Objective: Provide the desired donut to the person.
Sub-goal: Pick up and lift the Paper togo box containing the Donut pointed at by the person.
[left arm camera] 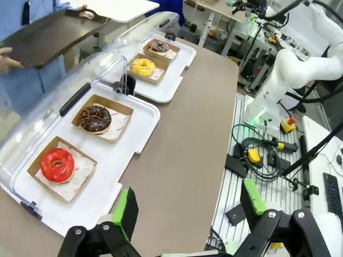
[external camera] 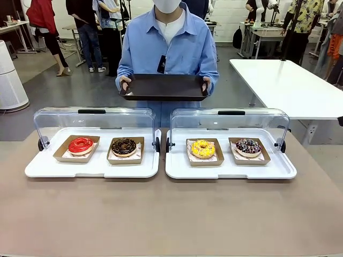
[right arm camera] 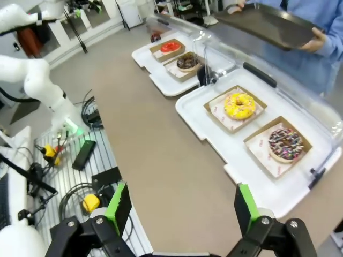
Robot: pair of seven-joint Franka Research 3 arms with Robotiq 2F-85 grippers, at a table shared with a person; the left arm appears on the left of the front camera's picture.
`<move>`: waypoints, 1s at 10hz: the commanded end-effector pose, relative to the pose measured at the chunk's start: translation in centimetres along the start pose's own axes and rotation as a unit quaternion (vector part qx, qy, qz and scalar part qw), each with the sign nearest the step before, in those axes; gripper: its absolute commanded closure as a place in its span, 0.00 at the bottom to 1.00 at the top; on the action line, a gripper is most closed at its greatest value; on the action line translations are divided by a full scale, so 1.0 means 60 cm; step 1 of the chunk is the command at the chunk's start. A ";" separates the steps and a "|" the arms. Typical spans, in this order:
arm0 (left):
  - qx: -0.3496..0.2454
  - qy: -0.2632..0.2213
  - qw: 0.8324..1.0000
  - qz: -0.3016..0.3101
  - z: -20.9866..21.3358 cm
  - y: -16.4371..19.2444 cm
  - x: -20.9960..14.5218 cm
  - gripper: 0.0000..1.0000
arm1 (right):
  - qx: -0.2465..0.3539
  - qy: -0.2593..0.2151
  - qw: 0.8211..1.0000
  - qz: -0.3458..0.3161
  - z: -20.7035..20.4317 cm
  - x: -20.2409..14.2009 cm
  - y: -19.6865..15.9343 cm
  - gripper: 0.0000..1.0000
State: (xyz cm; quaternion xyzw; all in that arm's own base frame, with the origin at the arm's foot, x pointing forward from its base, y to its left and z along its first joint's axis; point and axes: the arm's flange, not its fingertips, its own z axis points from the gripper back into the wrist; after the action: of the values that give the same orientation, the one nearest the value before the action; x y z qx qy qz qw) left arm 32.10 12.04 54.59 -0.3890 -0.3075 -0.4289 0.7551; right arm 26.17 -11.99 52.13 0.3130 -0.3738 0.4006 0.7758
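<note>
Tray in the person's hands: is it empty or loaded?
Empty. The dark tray shows a bare, flat surface in the front view and in both wrist views; nothing rests on it.

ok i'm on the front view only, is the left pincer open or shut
observer: open. The left pincer has its green pads wide apart with nothing between them.
operator: where is it hanging
observer: above the table, close to its near edge, on the robot's side of the left tray that holds the red donut.
operator: and the right one
observer: the right pincer is open and empty too, over the table's near side, short of the right tray with the sprinkle donut.
</note>
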 end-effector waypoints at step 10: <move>0.105 0.032 0.994 -0.031 0.019 -0.013 0.017 0.00 | -0.072 -0.008 0.996 0.043 0.099 0.006 -0.016 0.00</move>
State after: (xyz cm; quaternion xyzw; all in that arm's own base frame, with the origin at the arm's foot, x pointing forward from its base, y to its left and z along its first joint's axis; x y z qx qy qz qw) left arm 32.26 12.68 56.40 -0.2985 -0.3375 -0.4351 0.7795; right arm 24.98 -16.97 55.52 0.2407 -0.4130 0.3987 0.7826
